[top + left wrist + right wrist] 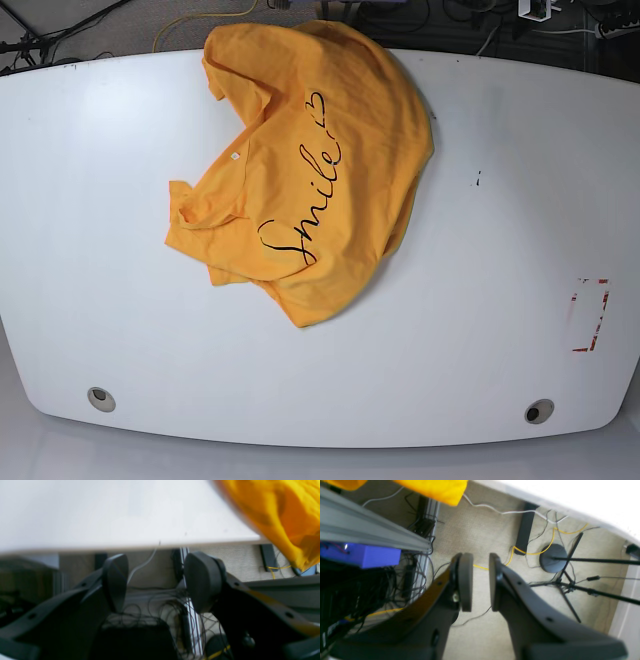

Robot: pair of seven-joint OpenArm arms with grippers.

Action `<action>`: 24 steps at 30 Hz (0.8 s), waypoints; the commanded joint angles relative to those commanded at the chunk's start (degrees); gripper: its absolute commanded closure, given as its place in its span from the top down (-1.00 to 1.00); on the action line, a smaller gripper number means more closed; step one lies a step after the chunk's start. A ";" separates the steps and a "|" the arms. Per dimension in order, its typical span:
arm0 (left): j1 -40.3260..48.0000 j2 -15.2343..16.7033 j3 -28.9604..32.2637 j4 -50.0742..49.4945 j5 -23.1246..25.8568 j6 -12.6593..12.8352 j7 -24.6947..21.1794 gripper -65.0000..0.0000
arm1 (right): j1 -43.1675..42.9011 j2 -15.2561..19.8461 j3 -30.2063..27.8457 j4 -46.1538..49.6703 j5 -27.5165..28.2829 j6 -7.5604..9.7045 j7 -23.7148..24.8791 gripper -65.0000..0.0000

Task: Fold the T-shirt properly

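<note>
Wrist views show both tools off past the counter's far edge with nothing in them: the left tool [156,582] has its pads spread wide, the right tool [480,578] is only a narrow gap apart, both hanging over floor cables. T-shirt [310,170] is a rumpled heap on the white counter [480,330], top edge spilling over the far side. I'd guess it's light, floppy cotton that sags, so pinch the shoulder or hem corners, not the middle.

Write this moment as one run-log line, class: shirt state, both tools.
T-shirt: crumpled, unfolded on table, print up | left tool: open, empty | right tool: open, empty | fold: not begun
</note>
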 joint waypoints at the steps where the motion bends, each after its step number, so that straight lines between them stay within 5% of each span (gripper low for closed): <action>1: -0.02 -0.01 0.02 0.19 0.01 0.07 -0.05 0.10 | 0.30 0.02 -0.05 0.10 0.00 0.07 -0.03 -0.67; 24: -5.86 -1.13 0.21 1.38 -0.39 0.07 0.61 0.14 | 7.81 -0.53 0.08 0.12 -0.02 0.07 -0.90 -0.67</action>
